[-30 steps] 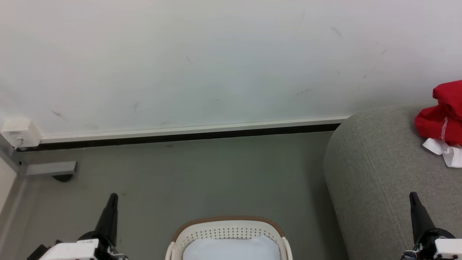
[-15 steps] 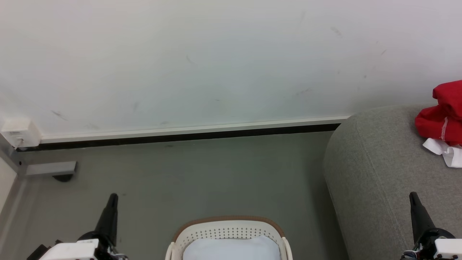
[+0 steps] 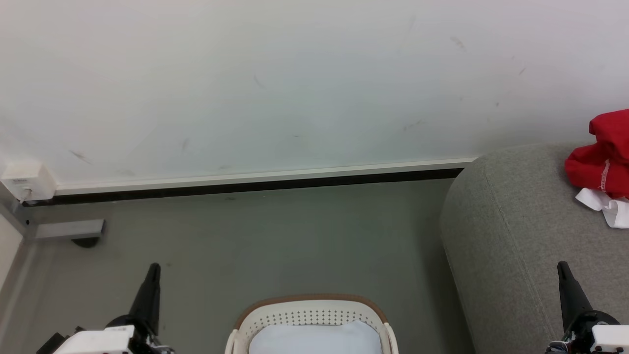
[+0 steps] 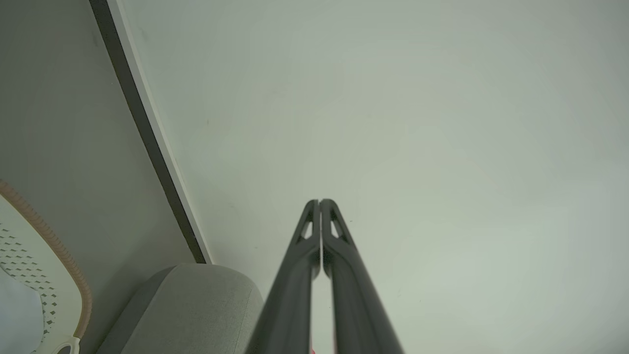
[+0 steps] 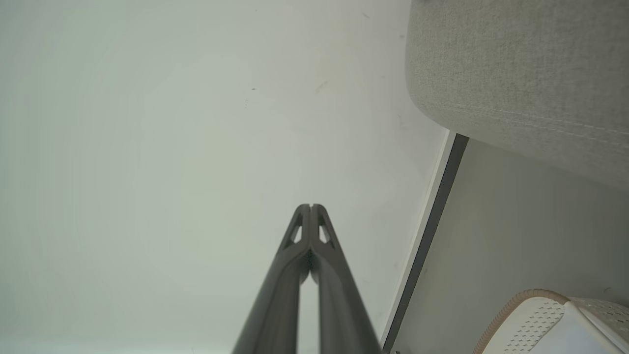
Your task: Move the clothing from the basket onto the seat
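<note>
Clothing (image 3: 602,157), red with a white part, lay on the seat (image 3: 516,236) at the right, well apart from the basket (image 3: 309,314); the visible part of the basket held a pale pad (image 3: 314,339); its near part was cut off. Left tool (image 4: 320,201) and right tool (image 5: 310,206) were both clenched on nothing; I judged the moving almost done; to finish well, the robot should first look deeper into the basket, and if red fabric was there, pinch the cloth, not the pad.

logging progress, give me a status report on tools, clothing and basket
Left tool shut, empty; right tool shut, empty. Clothing on the seat. Basket: visible part holds a pale pad, no red seen. Nothing seen in the way.
</note>
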